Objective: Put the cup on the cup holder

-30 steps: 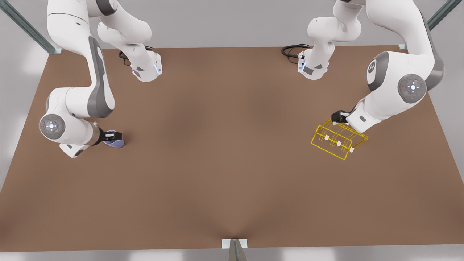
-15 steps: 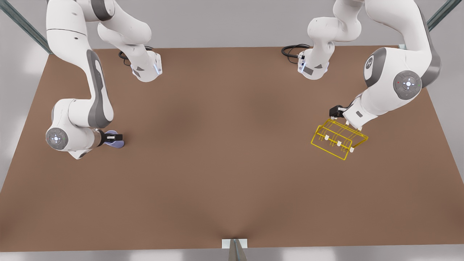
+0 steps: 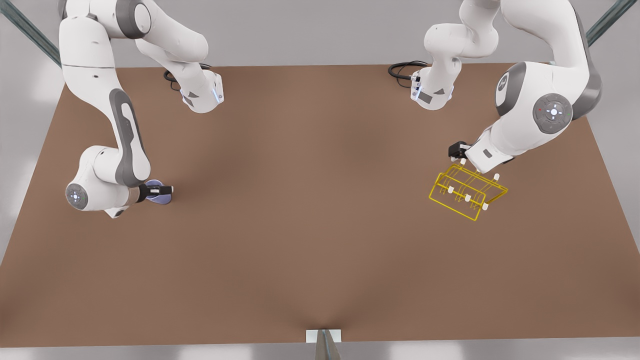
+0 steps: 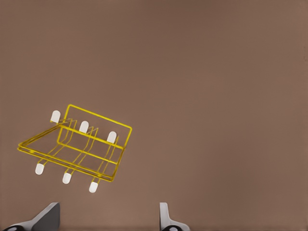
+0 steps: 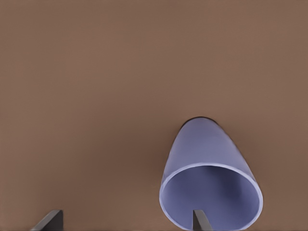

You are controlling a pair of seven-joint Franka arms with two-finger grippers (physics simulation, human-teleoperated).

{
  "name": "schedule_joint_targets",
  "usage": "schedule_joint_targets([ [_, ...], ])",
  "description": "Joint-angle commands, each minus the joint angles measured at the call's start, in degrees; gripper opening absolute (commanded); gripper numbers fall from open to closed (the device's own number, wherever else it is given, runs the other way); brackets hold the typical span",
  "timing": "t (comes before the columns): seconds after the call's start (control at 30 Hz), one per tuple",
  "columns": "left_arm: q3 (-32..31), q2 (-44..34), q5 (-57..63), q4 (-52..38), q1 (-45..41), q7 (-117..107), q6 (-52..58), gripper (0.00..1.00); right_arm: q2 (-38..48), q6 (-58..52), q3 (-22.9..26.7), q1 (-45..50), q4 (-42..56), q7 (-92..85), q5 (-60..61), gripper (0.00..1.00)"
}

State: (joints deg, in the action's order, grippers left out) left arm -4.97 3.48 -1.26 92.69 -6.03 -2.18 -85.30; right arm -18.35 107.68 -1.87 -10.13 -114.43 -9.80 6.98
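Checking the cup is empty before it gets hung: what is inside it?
Nothing visible inside the cup: bare lavender wall. One right gripper fingertip covers part of the rim.

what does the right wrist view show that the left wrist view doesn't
Right wrist view: the lavender-blue cup, seen into its open mouth, with one finger of the right end effector just inside the rim and the other outside, apart from it.

Left wrist view: the yellow wire cup holder with its six white-capped pegs, beyond the open left end effector, which touches nothing.

Both: the bare brown table and two spread fingertips.
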Motion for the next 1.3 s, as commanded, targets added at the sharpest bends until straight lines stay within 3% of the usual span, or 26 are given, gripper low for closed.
schedule_joint_targets([
  [0.0, -0.04, -0.05, 0.03, -0.05, 0.50, -0.02, 0.14, 1.00, 0.06, 1.40, 0.03, 0.11, -1.06, -9.36, 0.41, 1.00],
  [0.63, -0.83, -0.05, 0.03, -0.31, 0.50, -0.10, 0.40, 1.00, -0.38, 3.42, 0.99, 0.47, -6.42, -9.01, -2.49, 1.00],
  [0.87, -1.01, -0.05, 0.03, -0.40, 0.50, -0.10, 1.01, 1.00, -1.25, 9.39, 0.91, -0.15, -6.25, -8.57, -2.23, 1.00],
  [0.9, -0.92, -0.05, 0.03, -0.40, 0.50, -0.10, 1.10, 1.00, -1.52, 9.92, 0.99, -0.15, -6.42, -8.57, -2.23, 0.96],
  [0.93, -0.92, -0.05, 0.03, -0.40, 0.50, -0.10, 1.19, 1.00, -1.52, 10.01, 0.99, -0.06, -6.51, -8.57, -2.23, 0.79],
  [0.97, -1.01, -0.05, 0.03, -0.40, 0.50, -0.10, 1.28, 1.00, -1.52, 9.92, 0.99, -0.06, -6.42, -8.57, -2.23, 0.52],
  [1.0, -0.92, 0.03, 0.03, -0.40, 0.50, -0.10, 1.10, 1.00, -2.05, 9.92, 0.99, -0.15, -6.25, -8.57, -2.23, 0.33],
  [1.03, -1.01, 0.12, 0.03, -0.40, 0.50, -0.10, 1.01, 1.00, -1.96, 9.83, 0.99, -0.15, -6.25, -8.57, -2.23, 0.25],
  [1.27, -0.92, 0.39, 0.03, -0.40, 0.50, -0.02, 0.75, 1.00, -2.04, 9.22, 0.99, 0.11, -5.10, -8.48, -2.23, 0.21],
])
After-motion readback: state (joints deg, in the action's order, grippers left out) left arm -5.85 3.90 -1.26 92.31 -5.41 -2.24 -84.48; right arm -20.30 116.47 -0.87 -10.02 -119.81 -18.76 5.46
